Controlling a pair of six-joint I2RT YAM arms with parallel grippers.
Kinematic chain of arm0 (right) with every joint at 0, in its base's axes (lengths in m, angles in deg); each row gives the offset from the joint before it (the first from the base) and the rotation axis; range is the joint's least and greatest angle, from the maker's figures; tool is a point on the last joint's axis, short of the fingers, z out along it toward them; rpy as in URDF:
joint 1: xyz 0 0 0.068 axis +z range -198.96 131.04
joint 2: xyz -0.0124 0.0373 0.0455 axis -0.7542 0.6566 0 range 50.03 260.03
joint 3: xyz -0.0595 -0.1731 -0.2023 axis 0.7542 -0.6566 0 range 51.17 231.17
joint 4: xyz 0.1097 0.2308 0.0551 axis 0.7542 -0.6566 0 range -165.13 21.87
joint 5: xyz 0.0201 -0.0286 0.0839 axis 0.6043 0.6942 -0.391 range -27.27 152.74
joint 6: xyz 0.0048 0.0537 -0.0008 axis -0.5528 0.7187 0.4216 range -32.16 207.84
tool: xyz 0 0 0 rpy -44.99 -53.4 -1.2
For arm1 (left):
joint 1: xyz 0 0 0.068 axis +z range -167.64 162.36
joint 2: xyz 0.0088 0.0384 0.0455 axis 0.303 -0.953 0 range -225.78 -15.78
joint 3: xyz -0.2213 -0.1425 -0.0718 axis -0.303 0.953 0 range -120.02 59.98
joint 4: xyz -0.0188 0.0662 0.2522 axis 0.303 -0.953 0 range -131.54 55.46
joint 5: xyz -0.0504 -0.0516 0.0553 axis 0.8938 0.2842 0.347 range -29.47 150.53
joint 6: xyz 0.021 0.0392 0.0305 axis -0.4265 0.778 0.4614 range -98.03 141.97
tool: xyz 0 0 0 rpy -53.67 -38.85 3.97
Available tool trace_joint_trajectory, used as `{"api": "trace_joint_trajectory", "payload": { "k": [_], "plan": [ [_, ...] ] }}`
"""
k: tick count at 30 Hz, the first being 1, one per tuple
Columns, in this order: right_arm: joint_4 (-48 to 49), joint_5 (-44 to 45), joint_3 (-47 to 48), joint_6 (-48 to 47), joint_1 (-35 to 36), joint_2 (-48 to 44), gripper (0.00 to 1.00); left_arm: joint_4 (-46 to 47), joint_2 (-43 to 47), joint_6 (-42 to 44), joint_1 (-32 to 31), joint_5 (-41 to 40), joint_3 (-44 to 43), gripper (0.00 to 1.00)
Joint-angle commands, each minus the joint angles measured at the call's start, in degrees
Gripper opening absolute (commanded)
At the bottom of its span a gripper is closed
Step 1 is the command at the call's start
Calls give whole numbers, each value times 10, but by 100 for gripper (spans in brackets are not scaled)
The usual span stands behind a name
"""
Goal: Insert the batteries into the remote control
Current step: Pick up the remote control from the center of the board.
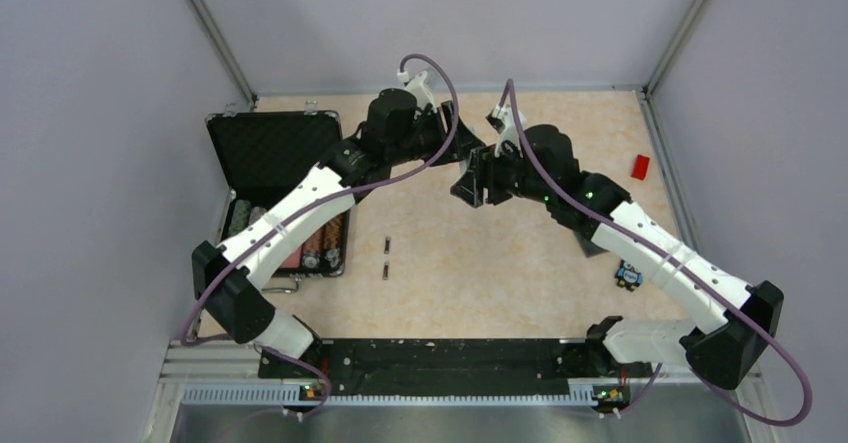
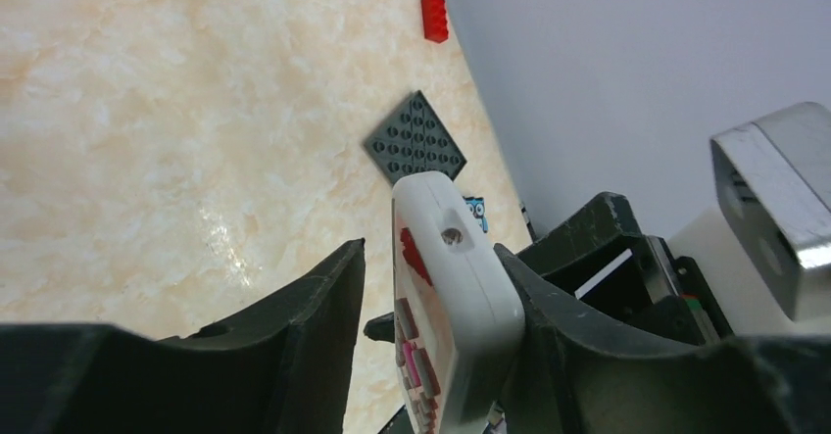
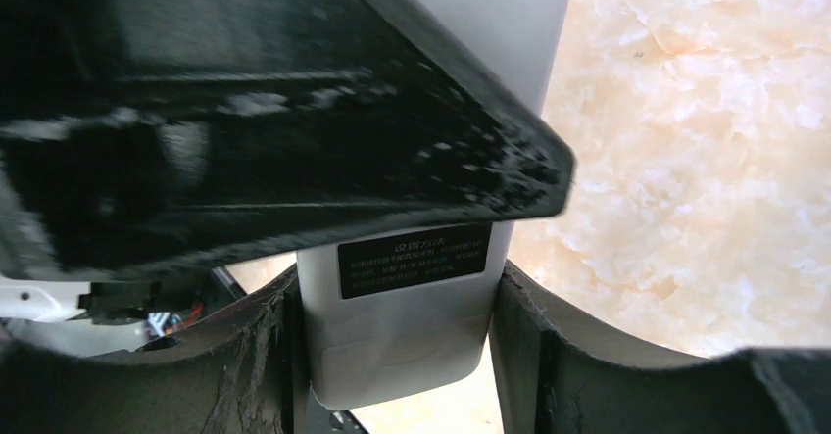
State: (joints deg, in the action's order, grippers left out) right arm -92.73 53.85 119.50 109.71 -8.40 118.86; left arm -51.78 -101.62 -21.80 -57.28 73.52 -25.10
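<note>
Aloft, remote control clenched in right tool, left tool slack around it, batteries on table, red block beyond

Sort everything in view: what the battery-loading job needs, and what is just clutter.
Needed for the job:
- remote control
- two batteries

Just lying about:
- red block
- grey studded plate
- open black case holding chips
- small blue piece
</note>
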Motion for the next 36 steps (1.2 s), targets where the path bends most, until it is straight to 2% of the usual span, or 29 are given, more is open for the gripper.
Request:
{"api": "trace_joint_trajectory", "payload": {
  "k": [1,5,9,12,16,18,19,23,28,32,36],
  "plan": [
    [3,46,39,-44,20,8,42,-26,-17,21,-3,4,-39,49],
    [1,62,37,-46,20,8,42,-30,-15,18,-3,11,-35,31],
    [1,79,38,-34,20,8,45,-27,-12,8,-2,15,-28,1],
    [1,87,36,-11,21,6,53,-19,-7,-1,1,18,-25,0],
    [7,101,27,31,20,-12,75,17,12,-25,21,33,-4,0],
    [21,97,12,61,20,-34,84,47,28,-44,42,43,14,0],
    [29,93,8,84,19,-44,85,64,38,-53,51,48,24,0],
    [60,43,17,207,14,-59,85,140,78,-76,72,67,60,0],
    [126,47,-24,358,14,-74,83,201,126,-118,81,47,94,0],
    [185,62,-58,430,14,-88,82,255,157,-172,84,32,129,0],
    [239,72,-74,461,14,-92,77,299,177,-235,85,29,163,0]
  ]
}}
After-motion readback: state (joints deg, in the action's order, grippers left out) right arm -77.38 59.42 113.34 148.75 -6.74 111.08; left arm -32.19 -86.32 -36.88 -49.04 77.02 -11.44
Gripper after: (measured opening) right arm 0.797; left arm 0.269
